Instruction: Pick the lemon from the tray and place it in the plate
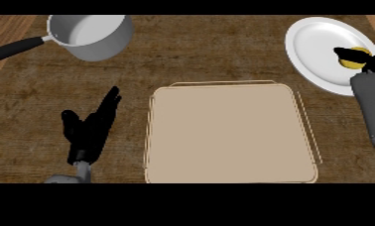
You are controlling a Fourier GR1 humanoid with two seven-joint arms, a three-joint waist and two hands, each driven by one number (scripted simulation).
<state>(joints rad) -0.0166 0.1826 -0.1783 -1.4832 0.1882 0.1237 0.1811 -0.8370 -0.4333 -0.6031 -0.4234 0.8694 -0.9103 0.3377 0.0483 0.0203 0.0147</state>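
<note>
My right robot hand (350,56) was clamped on the small yellow lemon (356,63) over the round white plate (315,46), right of frame; lowering before release seemed advisable.

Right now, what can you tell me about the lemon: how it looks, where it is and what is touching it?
The lemon shows only as a small yellow patch; most of it is hidden by the black fingers of the right hand, which curl round it. It sits over the right part of the white plate, near the view's right edge. Whether it rests on the plate or is held just above it cannot be told. It is no longer in the tan tray.
</note>
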